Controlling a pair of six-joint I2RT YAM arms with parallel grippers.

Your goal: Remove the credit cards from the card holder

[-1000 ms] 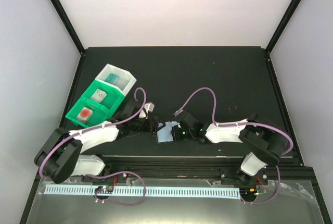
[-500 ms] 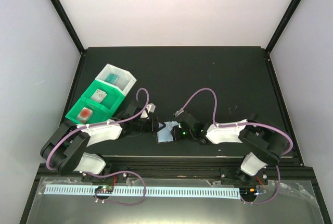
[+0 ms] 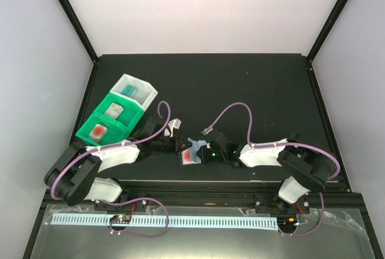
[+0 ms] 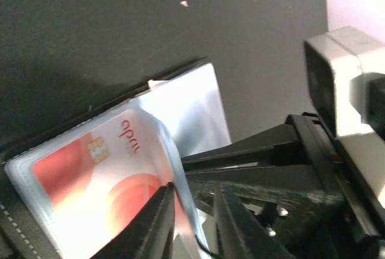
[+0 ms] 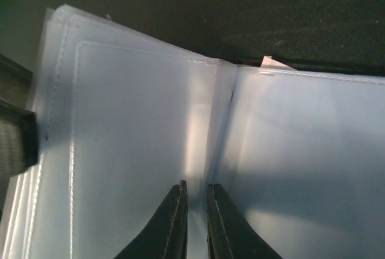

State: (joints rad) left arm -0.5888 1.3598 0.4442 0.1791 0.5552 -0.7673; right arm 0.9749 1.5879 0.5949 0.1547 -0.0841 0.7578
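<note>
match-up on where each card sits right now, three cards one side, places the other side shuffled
Cards:
1. teal card
2. pale card
3. red card with a chip

Places:
a. in a clear pocket of the card holder
b. in the white bin
c. in the green bin

Pairs: 1-b, 2-c, 3-a

Black worktop (image 3: 264, 90). Card holder (image 3: 194, 148) is laid open near the middle of the near edge, with a red-marked card (image 3: 189, 157) shown inside. It is met by left gripper (image 3: 178, 144) and right gripper (image 3: 204, 152). Green bins (image 3: 96, 123) and white bin (image 3: 144, 88) are ranged along the left edge.
</note>
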